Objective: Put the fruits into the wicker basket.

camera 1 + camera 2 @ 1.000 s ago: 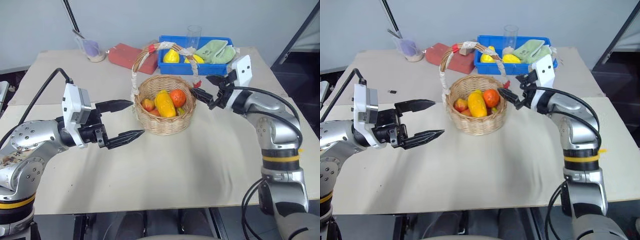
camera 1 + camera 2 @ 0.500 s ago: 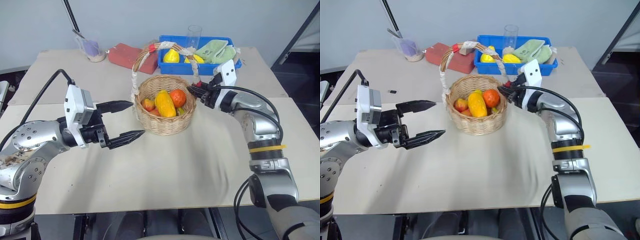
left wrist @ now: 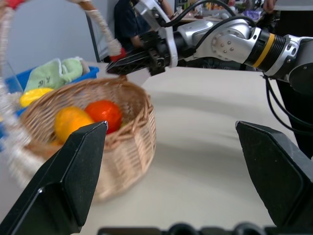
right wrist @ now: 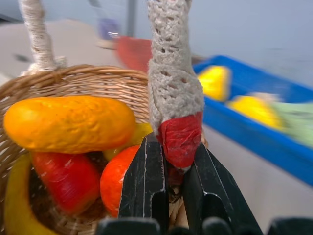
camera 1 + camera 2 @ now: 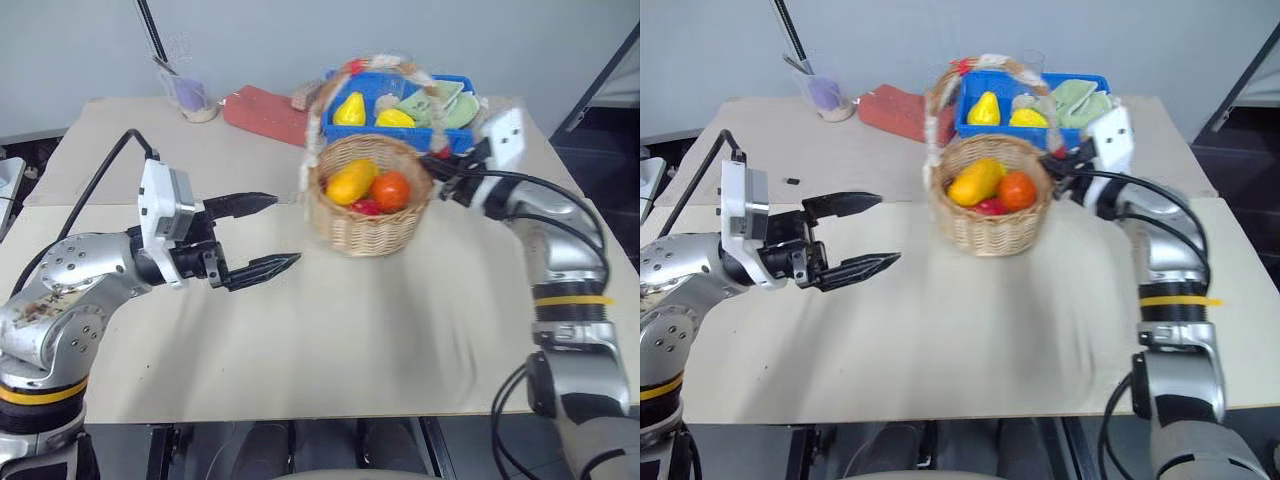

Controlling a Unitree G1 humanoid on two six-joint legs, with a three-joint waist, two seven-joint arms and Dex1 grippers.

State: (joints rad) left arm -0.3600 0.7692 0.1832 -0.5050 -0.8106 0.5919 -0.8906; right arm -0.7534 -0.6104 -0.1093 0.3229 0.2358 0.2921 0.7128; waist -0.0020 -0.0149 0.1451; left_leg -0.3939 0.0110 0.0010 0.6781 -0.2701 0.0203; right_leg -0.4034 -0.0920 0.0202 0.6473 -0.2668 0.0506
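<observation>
- The right gripper (image 4: 168, 183) has its jaws clamped on the red-wrapped foot of the wicker basket (image 5: 370, 225) handle, at the rim nearest that gripper.
- The orange fruit (image 5: 391, 190) and the mango-like fruit (image 5: 351, 182) lie inside the basket, just beyond the clamped jaws, beside small red fruits (image 4: 66, 181).
- The left gripper (image 5: 258, 235) has its jaws spread wide and empty; the basket stands apart, off their tips.
- No legible writing is visible.
- Both forearms reach level over the table (image 5: 330, 340), grippers pointing inward toward the basket.

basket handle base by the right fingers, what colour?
Red band under whitish wrap; right wrist view.
</observation>
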